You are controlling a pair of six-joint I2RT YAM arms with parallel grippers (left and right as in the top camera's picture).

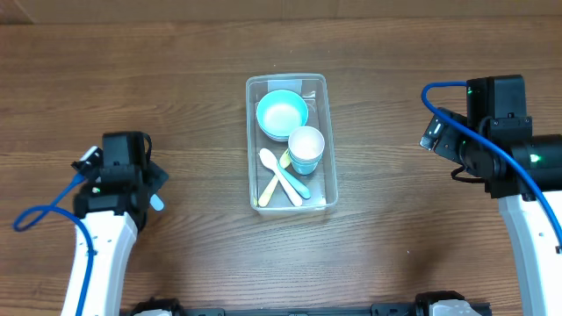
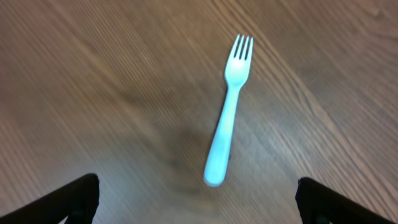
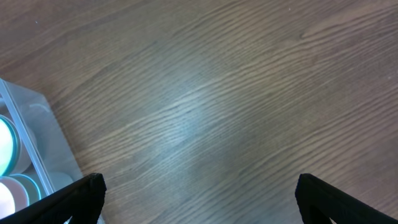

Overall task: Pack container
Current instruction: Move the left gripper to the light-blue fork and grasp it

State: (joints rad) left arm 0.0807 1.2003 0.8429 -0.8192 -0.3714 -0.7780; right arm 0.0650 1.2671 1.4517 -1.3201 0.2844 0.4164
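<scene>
The clear container (image 1: 329,132) stands at the middle of the table. It holds a blue bowl (image 1: 281,112), a pale cup (image 1: 306,147) and several pastel spoons (image 1: 281,180). A light blue fork (image 2: 227,112) lies flat on the wood in front of my left gripper (image 2: 198,202), which is open and empty; a bit of the fork shows in the overhead view (image 1: 156,203) beside the left gripper (image 1: 140,175). My right gripper (image 3: 198,199) is open and empty over bare wood, to the right of the container (image 3: 28,134), and shows in the overhead view (image 1: 443,136) too.
The table (image 1: 395,246) is dark brown wood. A blue cable runs along each arm. Nothing else lies on the table apart from the container and the fork.
</scene>
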